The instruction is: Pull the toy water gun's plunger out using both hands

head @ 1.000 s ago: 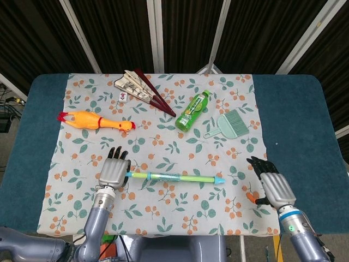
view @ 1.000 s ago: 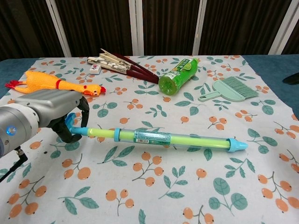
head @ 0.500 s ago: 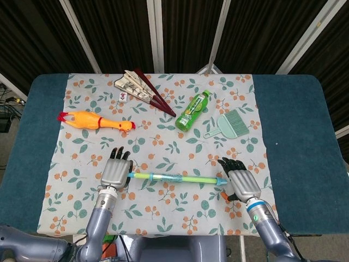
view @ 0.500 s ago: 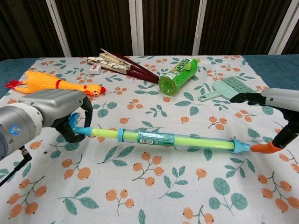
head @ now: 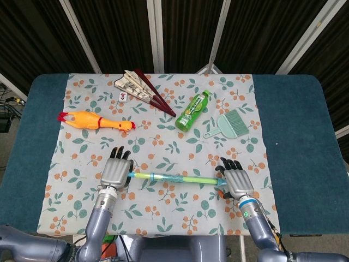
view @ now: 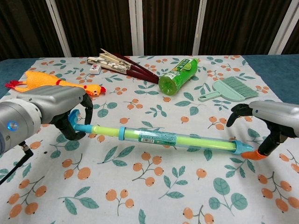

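The chest view shows the left hand (view: 51, 109) with fingers curled around the plunger handle (view: 74, 122) of the toy water gun (view: 163, 138), low in frame on the floral tablecloth (head: 163, 142). The right hand (view: 271, 119) arches over the nozzle tip (view: 240, 147); whether it grips cannot be told. Blue table (head: 294, 120) margins flank the cloth.

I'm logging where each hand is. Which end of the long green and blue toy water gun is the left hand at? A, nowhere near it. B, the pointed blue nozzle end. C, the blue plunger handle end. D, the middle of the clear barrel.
C: the left hand curls around the blue plunger handle of the toy water gun, while the right hand is at the nozzle end.
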